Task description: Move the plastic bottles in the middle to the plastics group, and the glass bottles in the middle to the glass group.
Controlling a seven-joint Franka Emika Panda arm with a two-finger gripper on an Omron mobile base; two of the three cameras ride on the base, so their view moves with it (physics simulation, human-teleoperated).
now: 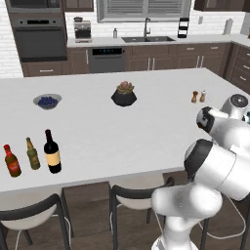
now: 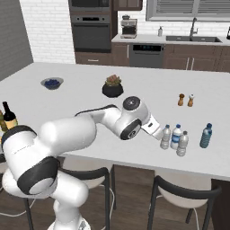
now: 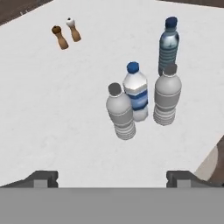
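My gripper (image 3: 113, 177) is open, its fingertips (image 3: 43, 177) wide apart with nothing between them. Just ahead of it four plastic bottles cluster near the counter's edge. A plain greyish one (image 3: 120, 111) is nearest, and a blue-labelled one (image 3: 135, 89) stands behind it. Another greyish bottle (image 3: 167, 94) is beside those, and the teal-blue one (image 3: 169, 43) is farthest. The right base view has the gripper (image 2: 157, 131) just left of this cluster (image 2: 176, 137). Far off at the counter's left, the black wine bottle (image 1: 52, 152) stands beside the olive-green bottle (image 1: 32, 154) and the red-labelled brown bottle (image 1: 11, 161).
A dark plant pot (image 1: 124, 95) sits mid-counter, with a bowl of blueberries (image 1: 47, 101) to its left. Salt and pepper shakers (image 1: 198, 96) stand beyond the plastic bottles. Black stools (image 1: 136, 195) are tucked under the counter's near edge (image 3: 210, 153).
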